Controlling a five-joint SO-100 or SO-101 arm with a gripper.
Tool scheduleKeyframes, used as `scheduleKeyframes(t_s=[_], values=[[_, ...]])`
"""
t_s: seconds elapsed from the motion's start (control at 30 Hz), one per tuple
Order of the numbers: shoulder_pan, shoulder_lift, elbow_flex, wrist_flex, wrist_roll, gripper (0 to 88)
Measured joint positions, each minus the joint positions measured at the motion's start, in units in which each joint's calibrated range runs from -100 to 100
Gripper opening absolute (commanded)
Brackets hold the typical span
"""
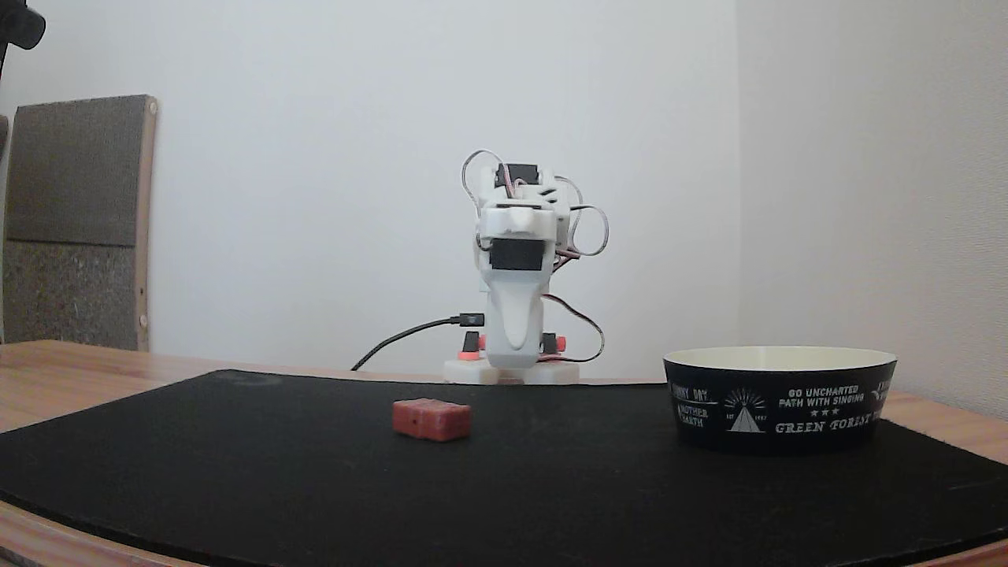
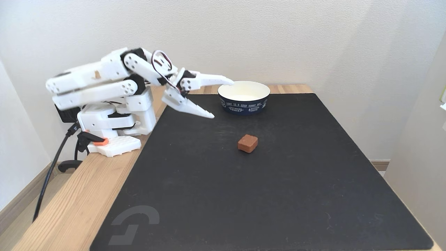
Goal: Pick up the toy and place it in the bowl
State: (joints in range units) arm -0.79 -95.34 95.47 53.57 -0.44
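The toy (image 2: pixel 247 143), a small red block, lies flat on the black mat (image 2: pixel 278 195) that covers most of the desk (image 2: pixel 73 205). In a fixed view from above it sits near the middle of the mat's far half, nothing touching it. In a fixed view at desk height the toy (image 1: pixel 431 418) rests on the mat (image 1: pixel 504 488), with the bowl (image 1: pixel 780 400) well apart from it to the right.

The bowl (image 2: pixel 244 105) stands upright near the far edge of the desk, black outside with white lettering, cream-white inside. It looks empty as far as its inside shows.

The white arm (image 2: pixel 101 82) is folded low over its base (image 2: pixel 111 144), which is clamped at the left edge of the desk in the raised view. The pincer (image 2: pixel 223 98) is open and holds nothing: one finger points toward the bowl's rim, the other angles down toward the mat, with a wide gap between their tips. It hangs above the mat, between the base and the bowl, well apart from the toy.

A black cable (image 2: pixel 52 170) runs from the base down past the desk's left edge. In the low view a brown board (image 1: pixel 79 220) leans against the wall behind the desk.
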Motion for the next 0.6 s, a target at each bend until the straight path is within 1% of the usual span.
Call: scheduleKeyframes(t_s=[0.03, 0.13, 0.17, 0.2, 0.27, 0.33, 0.37, 0.47, 0.53, 0.6], values=[[1.7, 4.0, -4.5, 0.0, -0.4, 42.5], [2.3, 10.4, -10.4, 0.0, -0.3, 42.5], [2.1, 15.2, -14.3, 0.0, -0.3, 42.5], [1.9, 26.2, -21.9, 0.0, -0.1, 42.5], [2.5, 37.3, -27.8, 0.0, -0.7, 42.5], [4.5, 48.6, -36.1, 0.7, -2.9, 42.5], [7.3, 57.7, -44.0, 1.5, -5.9, 42.5], [9.7, 68.4, -52.2, 4.1, -8.6, 42.5], [11.3, 77.9, -60.4, 6.8, -9.6, 42.5], [11.2, 81.2, -63.4, 8.7, -9.9, 42.5]])
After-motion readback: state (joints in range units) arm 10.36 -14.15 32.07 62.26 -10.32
